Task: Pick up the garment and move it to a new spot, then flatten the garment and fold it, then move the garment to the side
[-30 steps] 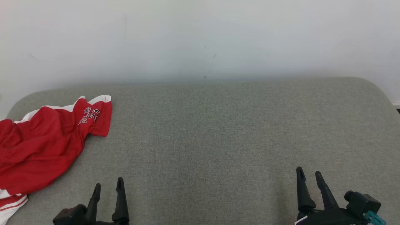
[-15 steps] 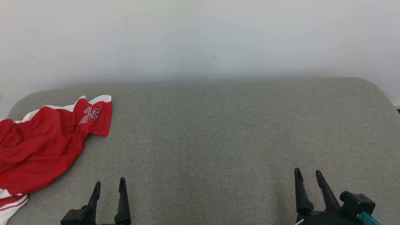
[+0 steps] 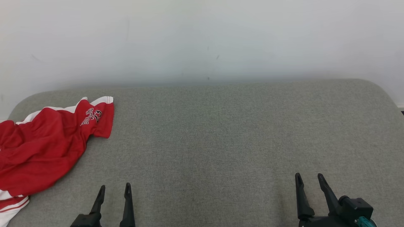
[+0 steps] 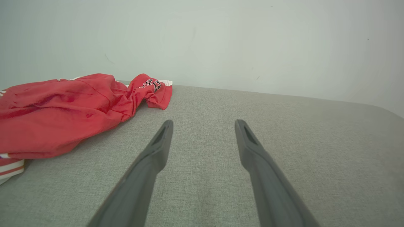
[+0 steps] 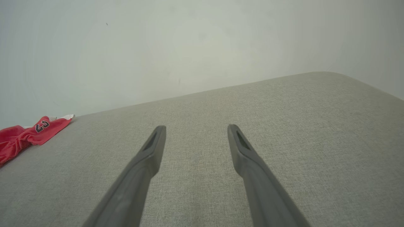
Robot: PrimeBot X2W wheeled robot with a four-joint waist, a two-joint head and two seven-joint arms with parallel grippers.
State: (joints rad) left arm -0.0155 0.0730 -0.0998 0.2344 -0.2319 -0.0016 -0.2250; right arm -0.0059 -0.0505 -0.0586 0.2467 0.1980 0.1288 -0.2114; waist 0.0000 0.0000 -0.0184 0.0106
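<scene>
Head view, grey fabric surface [image 3: 221, 132], white wall [image 3: 202, 37] behind, garment [image 3: 41, 151] far L

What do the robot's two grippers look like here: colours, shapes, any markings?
The left gripper and right gripper match: each has two long, matte dark fingers that taper to narrow tips, with a slot-like recess on the inner face near each tip. Both rise from black bases. Beside the right one's base sits a black block with a small teal part.
</scene>
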